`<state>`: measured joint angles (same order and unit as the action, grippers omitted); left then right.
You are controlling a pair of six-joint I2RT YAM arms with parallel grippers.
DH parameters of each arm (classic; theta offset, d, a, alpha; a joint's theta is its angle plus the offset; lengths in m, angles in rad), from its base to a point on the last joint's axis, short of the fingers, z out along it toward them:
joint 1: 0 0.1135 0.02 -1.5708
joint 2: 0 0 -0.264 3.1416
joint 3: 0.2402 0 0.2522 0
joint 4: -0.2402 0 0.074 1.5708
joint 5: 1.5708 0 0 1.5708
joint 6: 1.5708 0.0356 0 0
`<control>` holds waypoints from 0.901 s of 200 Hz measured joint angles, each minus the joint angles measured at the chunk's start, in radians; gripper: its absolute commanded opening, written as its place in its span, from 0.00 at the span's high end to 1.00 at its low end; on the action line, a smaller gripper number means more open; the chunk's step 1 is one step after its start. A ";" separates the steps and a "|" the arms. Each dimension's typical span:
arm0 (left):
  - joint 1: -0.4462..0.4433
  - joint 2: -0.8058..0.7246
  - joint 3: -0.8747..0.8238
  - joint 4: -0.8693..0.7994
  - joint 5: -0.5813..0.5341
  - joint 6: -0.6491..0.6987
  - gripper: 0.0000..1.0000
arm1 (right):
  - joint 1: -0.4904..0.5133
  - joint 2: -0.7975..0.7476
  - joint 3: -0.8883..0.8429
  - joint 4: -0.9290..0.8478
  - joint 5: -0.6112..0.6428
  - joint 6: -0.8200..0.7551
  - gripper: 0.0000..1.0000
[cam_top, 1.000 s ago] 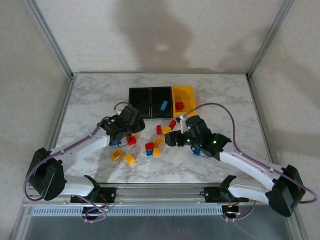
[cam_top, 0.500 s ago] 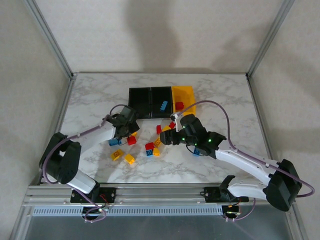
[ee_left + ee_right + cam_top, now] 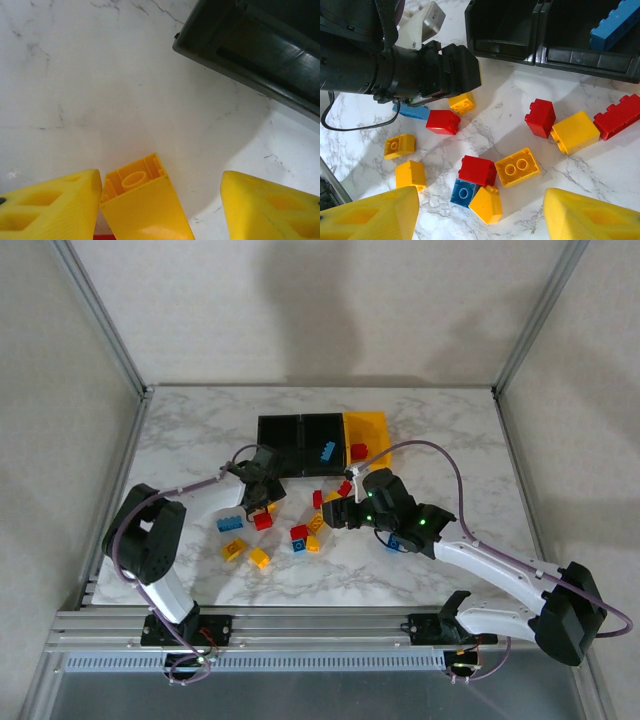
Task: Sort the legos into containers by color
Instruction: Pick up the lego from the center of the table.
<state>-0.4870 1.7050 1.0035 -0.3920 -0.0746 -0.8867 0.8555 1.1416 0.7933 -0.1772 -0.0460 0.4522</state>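
My left gripper [image 3: 160, 176] is open, its jaws either side of a yellow brick [image 3: 142, 200] that lies against the left finger [image 3: 55, 205] with a gap on the right. From above, the left gripper [image 3: 263, 498] sits just in front of the left black bin [image 3: 278, 430]. My right gripper [image 3: 480, 194] hangs open above a cluster of red [image 3: 477, 170], yellow [image 3: 516, 166] and blue [image 3: 464, 192] bricks. The middle black bin [image 3: 322, 432] holds a blue brick [image 3: 327, 451]. The yellow-orange bin [image 3: 372, 427] holds a red brick [image 3: 358, 451].
More loose bricks lie around: red [image 3: 540, 116], yellow [image 3: 575, 131], long red [image 3: 619, 116], red [image 3: 442, 121], blue [image 3: 412, 111], yellow [image 3: 400, 145]. The left arm's black wrist [image 3: 420, 70] is close to the pile. Another blue brick [image 3: 398, 541] lies under the right arm.
The left arm has folded upward and its gripper has lowered toward the table. The right gripper has edged a little toward the pile.
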 measured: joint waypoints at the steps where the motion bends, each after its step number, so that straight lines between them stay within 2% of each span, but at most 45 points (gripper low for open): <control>1: 0.000 0.000 0.000 0.000 0.000 0.000 0.40 | 0.000 0.000 0.000 0.000 0.001 0.000 0.33; 41: 0.000 0.004 0.000 0.008 0.012 0.008 0.54 | 0.000 0.003 0.000 -0.003 0.008 -0.008 0.33; 70: -0.002 0.020 0.000 0.011 0.021 0.011 0.50 | 0.000 0.007 0.000 -0.006 0.021 -0.009 0.33; 85: -0.006 0.034 0.003 0.010 0.027 0.019 0.52 | 0.000 0.007 0.000 -0.007 0.027 -0.008 0.34; 109: -0.018 0.044 0.004 0.007 0.026 0.033 0.69 | 0.000 0.007 0.000 -0.007 0.028 -0.008 0.34; 131: -0.022 0.045 0.016 0.003 0.026 0.043 0.78 | 0.000 0.007 0.000 -0.007 0.028 -0.008 0.34; 180: -0.020 0.044 0.116 -0.057 0.018 0.074 0.85 | 0.000 0.007 0.000 -0.011 0.027 -0.008 0.34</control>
<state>-0.5068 1.7489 1.1198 -0.4488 -0.0566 -0.8131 0.8555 1.1484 0.7929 -0.1883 -0.0189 0.4442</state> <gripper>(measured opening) 0.300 0.661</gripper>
